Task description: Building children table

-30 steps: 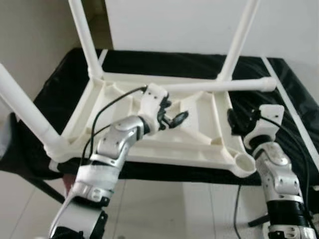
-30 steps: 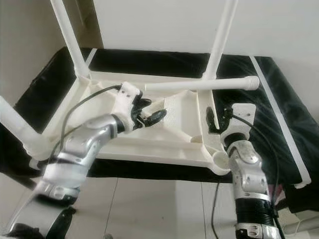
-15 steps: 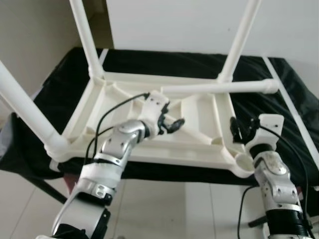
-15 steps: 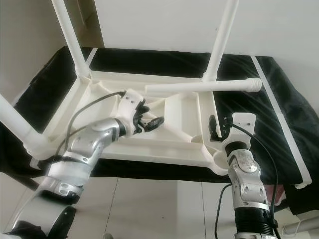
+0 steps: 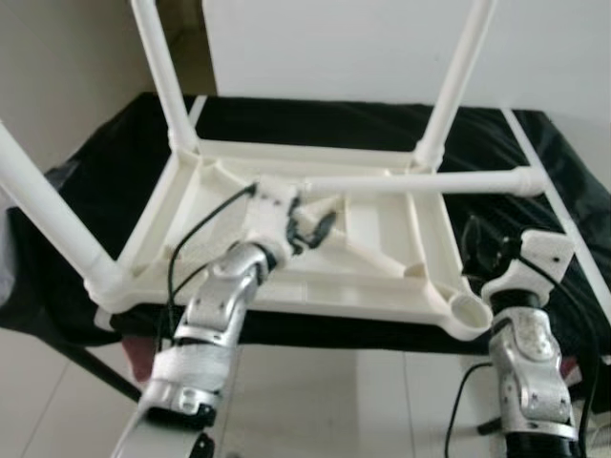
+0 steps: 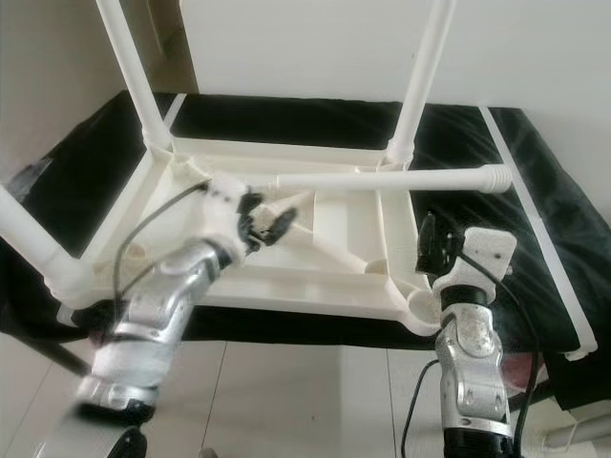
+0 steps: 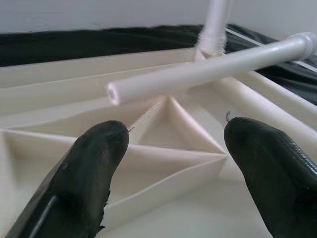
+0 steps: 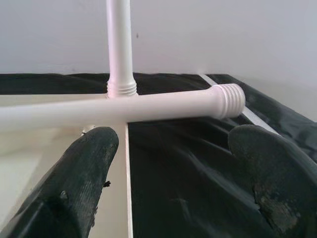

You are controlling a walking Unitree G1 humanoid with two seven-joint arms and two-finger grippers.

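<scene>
Inverted white plastic children's table (image 5: 382, 277) resting top-down on black cloth-covered surface (image 5: 315, 119), ribbed underside facing up. Three white tubular legs fitted upright in corner sockets: one at 11 o'clock (image 5: 162, 72), one at 1 o'clock (image 5: 458, 81), one at 9 o'clock (image 5: 48, 215). Corner socket at 5 o'clock (image 5: 468, 310) open, without leg.

Fourth white tubular leg (image 5: 420, 181) lying loose across the underside, running from centre toward 3 o'clock, threaded end (image 8: 230, 99) overhanging the table edge above the black cloth.

Left gripper (image 5: 310, 229) positioned over the centre of the underside, near the plain end of the loose leg (image 7: 115, 92). Fingers (image 7: 94, 163) spread apart, released, grasping nothing; triangular ribs visible between them.

Right gripper (image 5: 487, 256) positioned at 4 o'clock, just beside the table's outer edge and near the open socket. Fingers (image 8: 84, 173) spread apart, released, holding nothing; loose leg lying crosswise beyond them.
</scene>
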